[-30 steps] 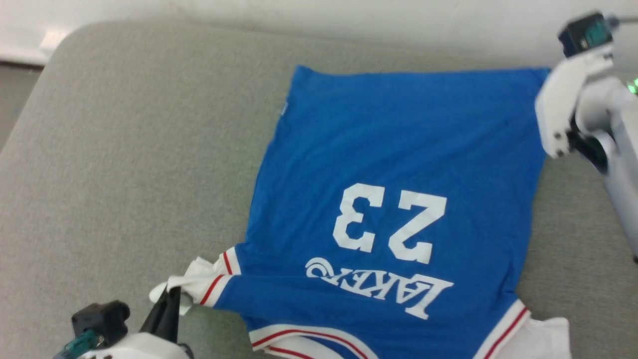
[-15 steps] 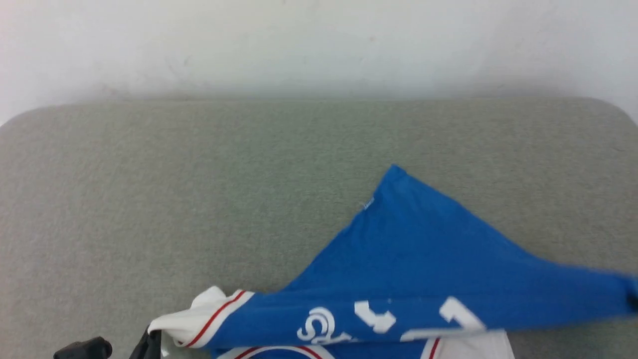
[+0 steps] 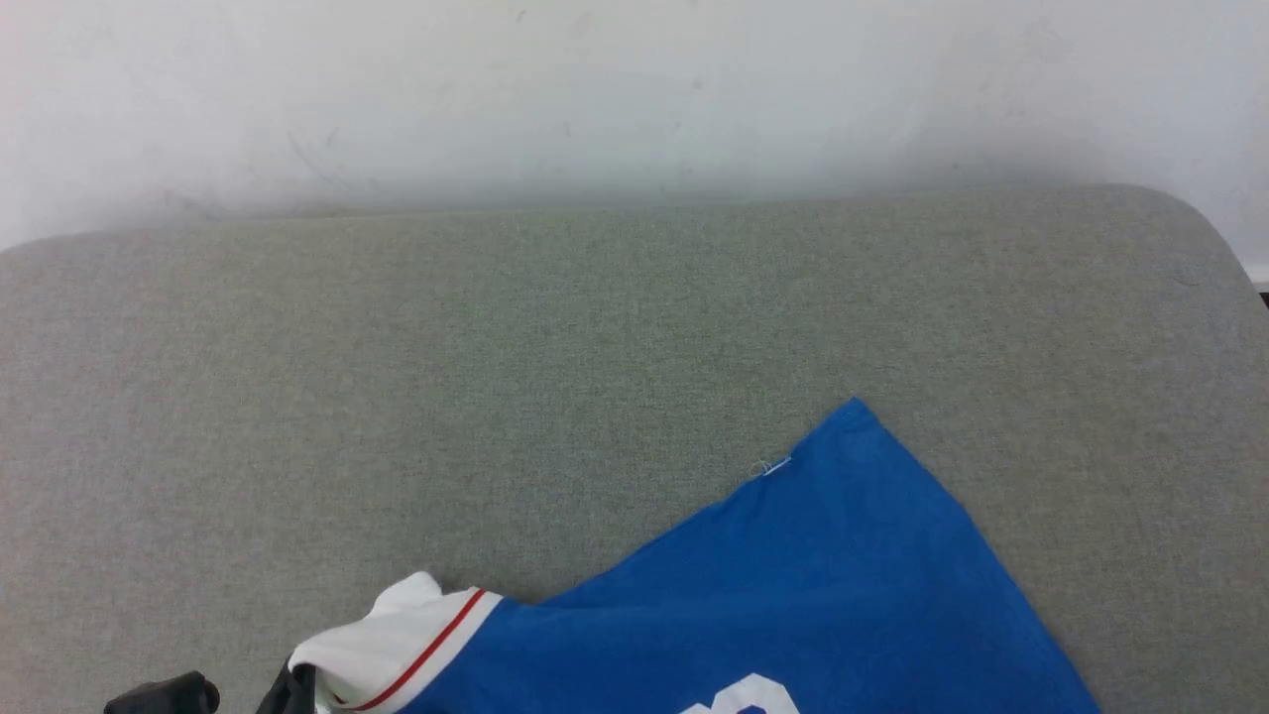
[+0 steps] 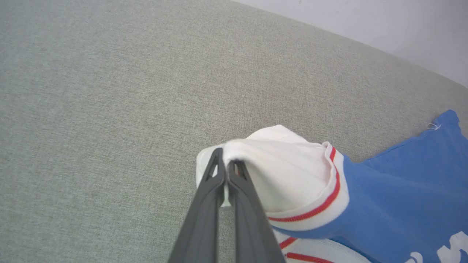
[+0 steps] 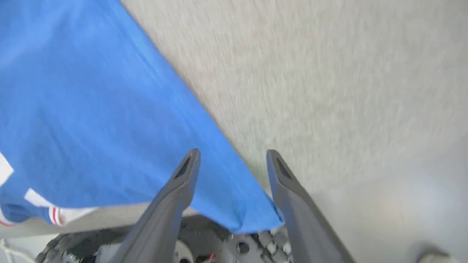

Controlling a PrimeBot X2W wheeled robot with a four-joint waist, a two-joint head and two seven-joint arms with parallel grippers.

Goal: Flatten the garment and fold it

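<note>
A grey-green woven upholstered surface (image 3: 397,377), evenly lit and rounded at its far left and far right corners, runs back to a plain white wall (image 3: 634,89) bearing faint scuffs and a soft shadow along its base.

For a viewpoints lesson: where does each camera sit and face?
Head view: on the head, facing down at shirt and cushion; left gripper lower left.
Left wrist view: along shut fingers pinching the sleeve.
Right wrist view: along the open right gripper, over shirt's edge.
Shared: head and left wrist views show the sleeve.
</note>
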